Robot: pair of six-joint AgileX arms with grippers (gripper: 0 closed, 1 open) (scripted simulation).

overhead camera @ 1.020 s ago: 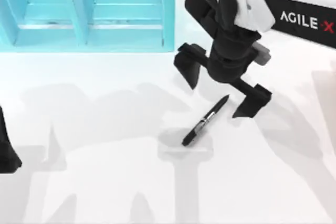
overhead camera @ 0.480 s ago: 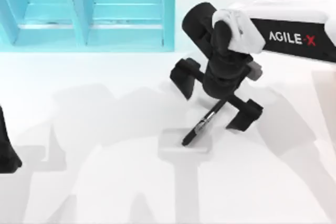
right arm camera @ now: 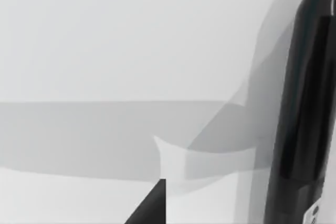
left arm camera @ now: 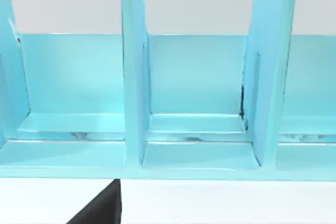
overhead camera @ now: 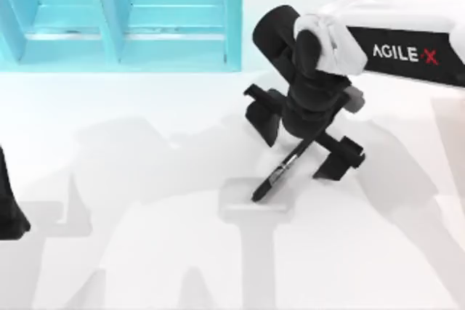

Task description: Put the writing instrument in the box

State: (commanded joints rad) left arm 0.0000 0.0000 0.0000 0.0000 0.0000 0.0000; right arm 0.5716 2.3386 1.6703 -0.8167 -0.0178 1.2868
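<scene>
One pen (overhead camera: 280, 173), black with a silvery-white band at mid-length, lies flat on the white table (overhead camera: 145, 252) near the middle, slanted, its lower end resting over a pale grey shadow (overhead camera: 240, 205) and its upper end running up under the right gripper (overhead camera: 304, 144). One right arm (overhead camera: 407, 52), white link with AGILE-X lettering, reaches in from the table's right side; its gripper is low over the pen's upper end with the two black fingers spread wide, one finger (overhead camera: 263, 112) to the left of the pen and the other (overhead camera: 340, 157) to the right, neither visibly touching it, nothing clamped. Right wrist view: the pen (right arm camera: 304, 108) runs as a dark shaft along one edge, white label patch at its near end, one dark fingertip (right arm camera: 149, 205) poking in, the table surface grey with shadows. One light-blue box (overhead camera: 123, 16) sits at the table's far left; two open compartments visible from above, split by upright dividers, well apart from the pen. Left wrist view faces the box (left arm camera: 199, 129) head-on: one full compartment in the middle, a partial one on either side, two upright dividers, and a dark finger corner (left arm camera: 100, 211). Left arm (overhead camera: 11, 208) is parked at the table's left edge as one dark shape; cannot tell if its fingers are apart or together.
</scene>
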